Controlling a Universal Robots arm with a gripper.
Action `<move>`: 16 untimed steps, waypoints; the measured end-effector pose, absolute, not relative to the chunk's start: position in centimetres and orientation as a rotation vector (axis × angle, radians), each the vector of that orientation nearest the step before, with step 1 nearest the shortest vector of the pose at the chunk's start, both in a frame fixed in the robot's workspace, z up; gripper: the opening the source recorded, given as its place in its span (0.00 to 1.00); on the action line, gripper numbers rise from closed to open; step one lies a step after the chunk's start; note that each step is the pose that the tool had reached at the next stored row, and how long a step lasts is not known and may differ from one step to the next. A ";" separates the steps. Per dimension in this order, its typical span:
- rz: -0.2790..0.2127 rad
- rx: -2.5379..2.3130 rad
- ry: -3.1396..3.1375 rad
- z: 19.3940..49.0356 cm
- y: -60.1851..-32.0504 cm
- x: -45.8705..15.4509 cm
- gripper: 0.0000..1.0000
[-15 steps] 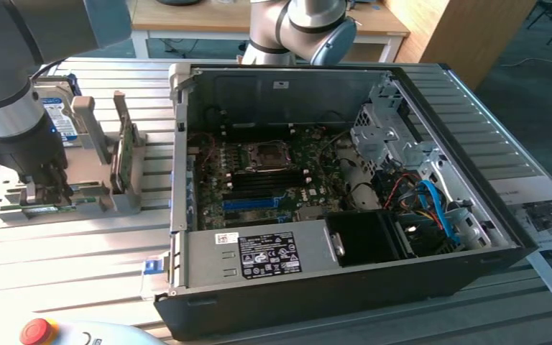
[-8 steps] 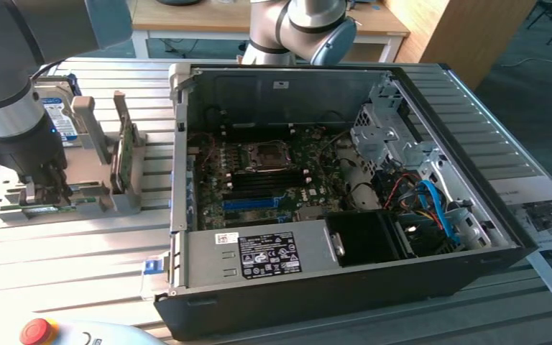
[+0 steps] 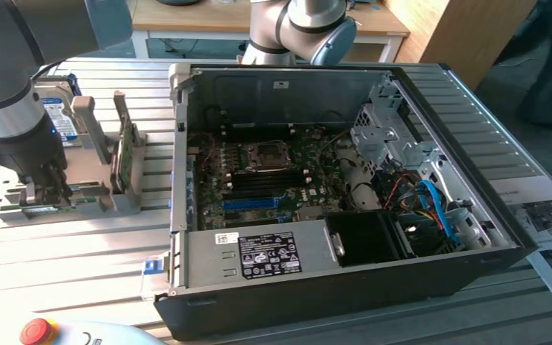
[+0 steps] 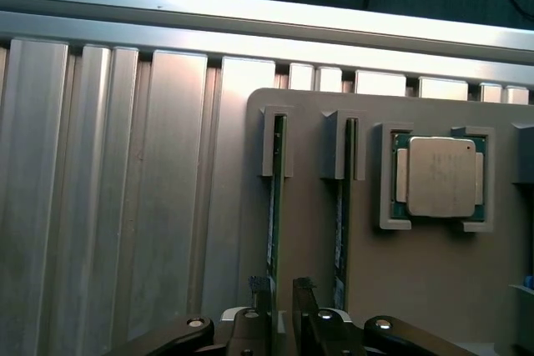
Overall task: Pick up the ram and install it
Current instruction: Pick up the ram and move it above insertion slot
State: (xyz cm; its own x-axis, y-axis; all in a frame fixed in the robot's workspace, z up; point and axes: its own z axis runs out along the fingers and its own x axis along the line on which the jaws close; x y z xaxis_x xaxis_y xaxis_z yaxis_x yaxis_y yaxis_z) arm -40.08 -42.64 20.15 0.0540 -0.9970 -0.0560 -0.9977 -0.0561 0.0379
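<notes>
Wrist view | hand point(image 4: 281, 291) open, fingertips straddling the ram point(image 4: 274, 206), no grip | ram on edge in grey holder point(image 4: 417, 289) on surface point(image 4: 125, 164), beside computer case point(image 3: 353, 302) | progress: early, nothing lifted, nothing installed

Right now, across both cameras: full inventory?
table: 1, silver, slatted
fixture: 1, grey, on table, exterior view's left
ram stick: 1, green, on edge in fixture slot
second ram stick: 1, green, neighbouring slot
CPU: 1, silver, fixture pocket
expansion card: 1, green, upright in fixture
hard drive: 1, silver, blue label, fixture's far side
PC case: 1, black, open, table centre
stop button: 1, red, foreground
papers: several, printed, exterior view's right
person: 1, dark clothes, background
gripper: 1, dark, open, straddling the ram stick
</notes>
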 end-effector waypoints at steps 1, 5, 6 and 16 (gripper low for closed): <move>0.105 -2.273 2.151 20.1 -42.7 -40.1 0.25; 0.105 -2.273 2.151 20.2 -42.8 -40.1 0.25; 0.105 -2.273 2.151 20.1 -42.8 -40.1 0.25; 0.105 -2.273 2.151 20.2 -42.8 -39.9 0.25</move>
State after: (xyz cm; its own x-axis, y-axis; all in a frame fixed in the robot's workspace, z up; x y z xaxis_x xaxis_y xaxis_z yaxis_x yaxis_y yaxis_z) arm -39.93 -42.78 20.16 0.0539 -0.9970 -0.0560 -0.9977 -0.0561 0.0387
